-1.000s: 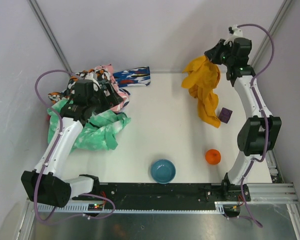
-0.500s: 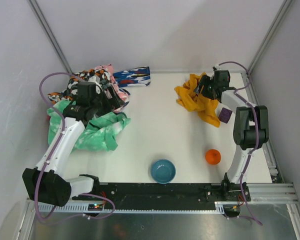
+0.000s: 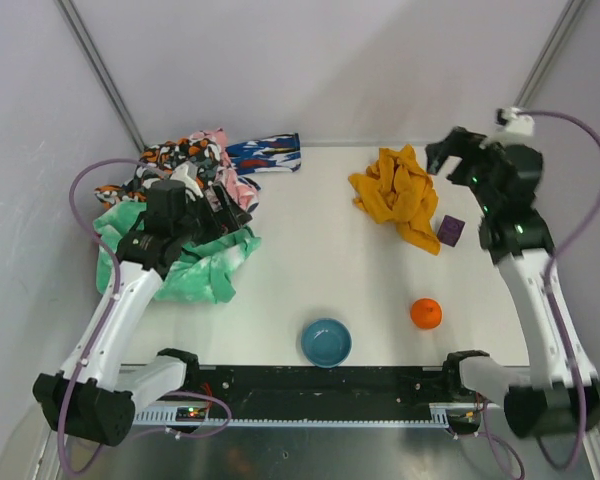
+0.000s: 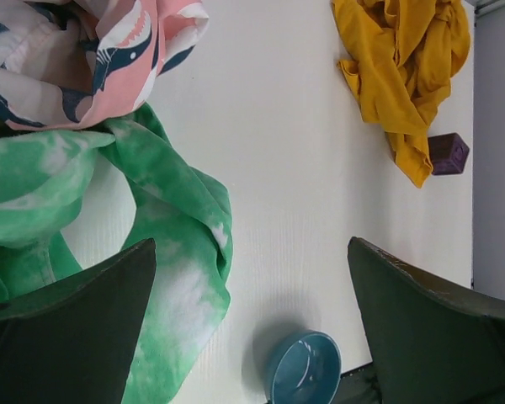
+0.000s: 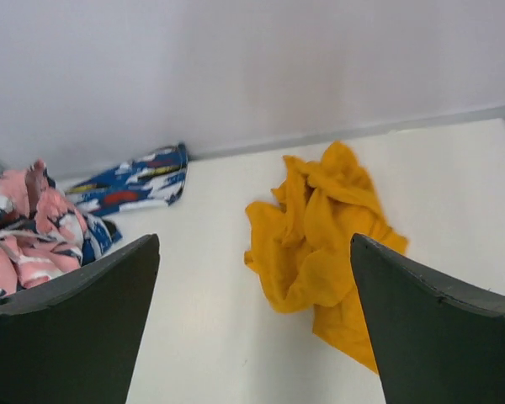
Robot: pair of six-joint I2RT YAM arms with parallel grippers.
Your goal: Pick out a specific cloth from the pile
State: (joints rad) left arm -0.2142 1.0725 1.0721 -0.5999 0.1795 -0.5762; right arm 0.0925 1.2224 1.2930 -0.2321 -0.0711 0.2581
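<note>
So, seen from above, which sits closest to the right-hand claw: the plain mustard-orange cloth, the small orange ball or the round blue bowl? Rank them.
From the right gripper:
1. Plain mustard-orange cloth, just beside it, far side.
2. Small orange ball, right side, nearer the bases.
3. Round blue bowl, near edge, middle.

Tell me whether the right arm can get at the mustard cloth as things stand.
Probably yes. The mustard cloth lies uncovered on the table, the open right gripper hangs close beside it, and nothing lies between them.
</note>
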